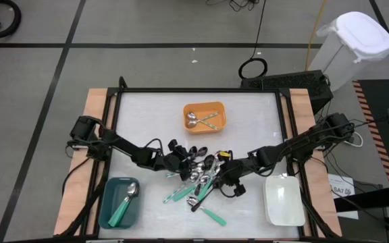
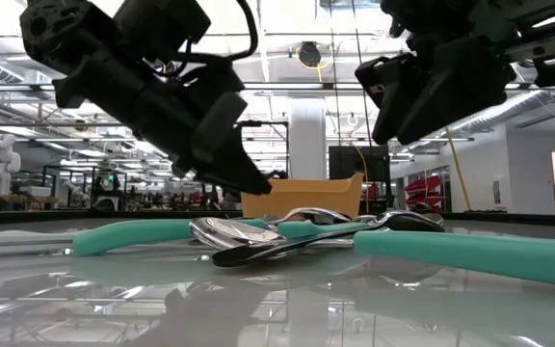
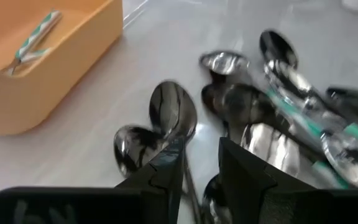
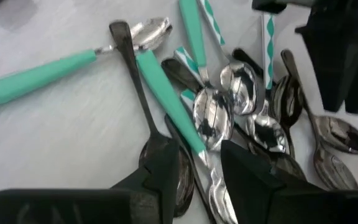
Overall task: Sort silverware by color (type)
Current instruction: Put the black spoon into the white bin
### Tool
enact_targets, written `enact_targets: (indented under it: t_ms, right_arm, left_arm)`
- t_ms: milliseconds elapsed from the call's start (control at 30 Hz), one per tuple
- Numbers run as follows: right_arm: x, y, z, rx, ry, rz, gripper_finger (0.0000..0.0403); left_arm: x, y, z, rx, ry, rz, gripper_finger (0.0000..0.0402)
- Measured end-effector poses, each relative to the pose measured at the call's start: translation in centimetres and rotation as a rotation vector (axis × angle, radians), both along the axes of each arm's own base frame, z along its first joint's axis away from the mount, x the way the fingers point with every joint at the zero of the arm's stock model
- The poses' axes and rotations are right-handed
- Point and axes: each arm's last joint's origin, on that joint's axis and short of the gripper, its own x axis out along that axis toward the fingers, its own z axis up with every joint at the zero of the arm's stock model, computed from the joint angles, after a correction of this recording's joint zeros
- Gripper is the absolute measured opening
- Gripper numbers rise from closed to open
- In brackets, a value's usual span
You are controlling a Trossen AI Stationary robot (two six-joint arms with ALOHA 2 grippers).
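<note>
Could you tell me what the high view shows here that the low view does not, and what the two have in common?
Only the high view shows the teal tray holding two teal-handled spoons, the white tray, the two spoons inside the orange tray, and each arm reaching in from its own side. Only the low view shows the room behind the table. Both show the spoon pile mid-table, with the left gripper and the right gripper over it, neither holding anything.
</note>
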Motion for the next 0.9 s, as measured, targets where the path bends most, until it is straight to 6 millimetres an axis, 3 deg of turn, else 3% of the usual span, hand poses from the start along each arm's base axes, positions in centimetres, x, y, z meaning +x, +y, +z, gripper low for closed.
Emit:
enact_targets:
  t_ms: [300,633,900]
  right_arm:
    - [0.1,0.0,0.1,0.002,-0.008,0.003,0.0116]
    - [0.0,0.0,0.0,0.004,-0.004,0.002,0.0116]
    - [0.0,0.0,0.0,0.001,0.005,0.003,0.0116]
  left_arm:
    - [0.6,0.3,-1.3,0.011,0.056,0.004,0.0102]
    - [2.7,0.4,-2.7,0.026,0.15,0.001,0.0102]
    - [2.9,0.4,-2.3,0.027,0.187,-0.008,0.0102]
